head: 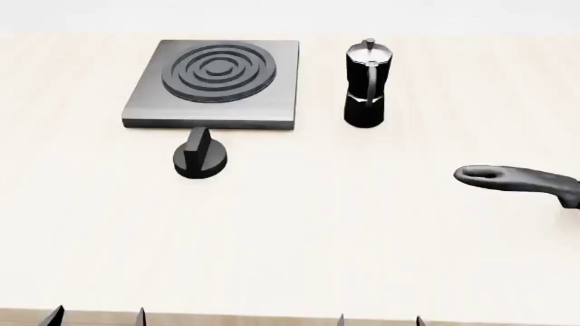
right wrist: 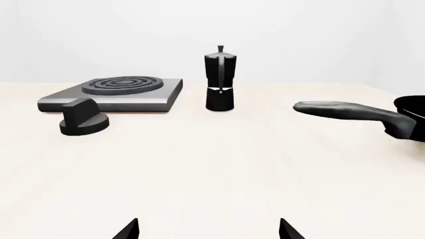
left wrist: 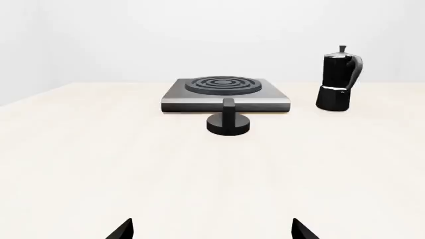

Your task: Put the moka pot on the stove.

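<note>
- Pale wooden table [head: 363, 238] runs wide under a plain white wall.
- Stove [head: 217, 85] lies flat at the far side.
- Frying pan [head: 517, 182] pokes its handle in.
- Moka pot [head: 366, 85] stands upright just beside the stove.
- Round knob [head: 200, 157] sits near the stove's front edge.
- Left gripper [left wrist: 211, 230] and right gripper [right wrist: 208, 230] are both spread, holding nothing.

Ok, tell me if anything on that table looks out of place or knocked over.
Only one oddity: the black knob lies loose on the table in front of the stove, not attached. The moka pot stands upright beside the stove. Nothing spilled.
</note>
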Controlling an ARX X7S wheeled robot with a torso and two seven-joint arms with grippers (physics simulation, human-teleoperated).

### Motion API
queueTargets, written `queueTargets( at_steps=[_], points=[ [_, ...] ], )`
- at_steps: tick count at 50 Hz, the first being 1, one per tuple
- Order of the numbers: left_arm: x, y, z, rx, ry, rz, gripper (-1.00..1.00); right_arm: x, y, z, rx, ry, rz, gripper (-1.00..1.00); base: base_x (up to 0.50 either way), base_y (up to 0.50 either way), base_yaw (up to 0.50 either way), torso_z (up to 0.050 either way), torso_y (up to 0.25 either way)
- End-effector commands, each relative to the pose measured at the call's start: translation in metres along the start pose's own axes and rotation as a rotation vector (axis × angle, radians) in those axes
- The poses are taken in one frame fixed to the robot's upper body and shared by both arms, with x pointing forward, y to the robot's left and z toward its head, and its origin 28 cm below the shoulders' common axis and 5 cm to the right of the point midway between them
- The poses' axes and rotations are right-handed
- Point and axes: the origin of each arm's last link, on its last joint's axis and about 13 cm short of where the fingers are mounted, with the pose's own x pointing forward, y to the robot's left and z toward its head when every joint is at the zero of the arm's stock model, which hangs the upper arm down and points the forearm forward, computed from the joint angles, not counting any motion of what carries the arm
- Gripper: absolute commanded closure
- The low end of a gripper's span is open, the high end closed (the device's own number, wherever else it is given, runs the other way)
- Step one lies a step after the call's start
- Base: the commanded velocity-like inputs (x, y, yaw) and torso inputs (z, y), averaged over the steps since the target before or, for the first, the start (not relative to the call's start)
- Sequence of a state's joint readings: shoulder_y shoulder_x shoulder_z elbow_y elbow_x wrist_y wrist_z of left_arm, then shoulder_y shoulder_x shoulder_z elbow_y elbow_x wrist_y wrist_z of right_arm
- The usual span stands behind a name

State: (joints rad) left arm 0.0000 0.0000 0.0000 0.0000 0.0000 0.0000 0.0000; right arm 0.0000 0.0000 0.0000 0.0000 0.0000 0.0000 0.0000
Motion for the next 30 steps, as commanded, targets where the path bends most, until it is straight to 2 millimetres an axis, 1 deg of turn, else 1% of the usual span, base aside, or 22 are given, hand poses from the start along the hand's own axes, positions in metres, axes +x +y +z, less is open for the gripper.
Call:
queueTargets(
  at_steps=[1,2,6,8,12,16,17,20,21,22,23,24,25,30],
  points=[
    [0.0,0.0,0.0,0.0,0.0,0.0,-1.0,0.001,0.0,-0.003,-0.037,-0.002,0.001,-1.0,0.0,0.0,0.0,0.0,0.0],
    [0.0,0.0,-0.001,0.002,-0.001,-0.009,-1.0,0.0,0.0,-0.001,-0.005,0.001,-0.003,-1.0,0.0,0.0,0.0,0.0,0.0],
    [-0.001,0.0,-0.004,0.015,-0.01,-0.027,-1.0,-0.002,0.001,-0.003,-0.007,0.001,0.023,-1.0,0.0,0.0,0.0,0.0,0.0],
    [-0.001,-0.001,0.002,0.013,-0.008,-0.029,-1.0,-0.001,0.001,-0.002,-0.002,0.004,0.018,-1.0,0.0,0.0,0.0,0.0,0.0],
    [-0.002,-0.001,0.001,0.016,-0.009,-0.035,-1.0,-0.001,-0.001,-0.004,-0.005,0.006,0.013,-1.0,0.0,0.0,0.0,0.0,0.0],
    [-0.003,-0.001,0.001,0.017,-0.013,-0.041,-1.0,0.001,0.0,-0.002,-0.073,0.026,-0.029,-1.0,0.0,0.0,0.0,0.0,0.0],
    [-0.003,-0.001,0.001,0.016,-0.017,-0.044,-1.0,0.001,0.002,0.001,-0.09,0.018,-0.041,-1.0,0.0,0.0,0.0,0.0,0.0],
    [-0.003,-0.001,0.001,0.017,-0.025,-0.045,-1.0,-0.001,0.004,0.008,-0.042,0.0,-0.018,-1.0,0.0,0.0,0.0,0.0,0.0],
    [-0.004,-0.001,0.002,0.016,-0.03,-0.043,-1.0,-0.001,0.004,0.009,-0.044,-0.007,-0.012,-1.0,0.0,0.0,0.0,0.0,0.0],
    [-0.005,0.0,-0.004,0.01,-0.032,-0.043,-1.0,-0.001,0.004,0.01,-0.044,-0.008,-0.009,-1.0,0.0,0.0,0.0,0.0,0.0],
    [-0.005,0.0,-0.005,0.008,-0.035,-0.043,-1.0,-0.002,0.004,0.01,-0.039,-0.013,-0.006,-1.0,0.0,0.0,0.0,0.0,0.0],
    [-0.005,0.0,0.0,0.009,-0.04,-0.044,-1.0,-0.002,0.004,0.011,-0.045,-0.018,-0.001,-1.0,0.0,0.0,0.0,0.0,0.0],
    [-0.006,0.0,-0.004,0.008,-0.041,-0.043,-1.0,-0.002,0.005,0.011,-0.045,-0.016,-0.001,-1.0,0.0,0.0,0.0,0.0,0.0],
    [-0.006,-0.001,-0.002,0.008,-0.052,-0.047,-1.0,-0.002,0.005,0.012,-0.039,-0.017,-0.002,-1.0,0.0,0.0,0.0,0.0,0.0]
  ],
)
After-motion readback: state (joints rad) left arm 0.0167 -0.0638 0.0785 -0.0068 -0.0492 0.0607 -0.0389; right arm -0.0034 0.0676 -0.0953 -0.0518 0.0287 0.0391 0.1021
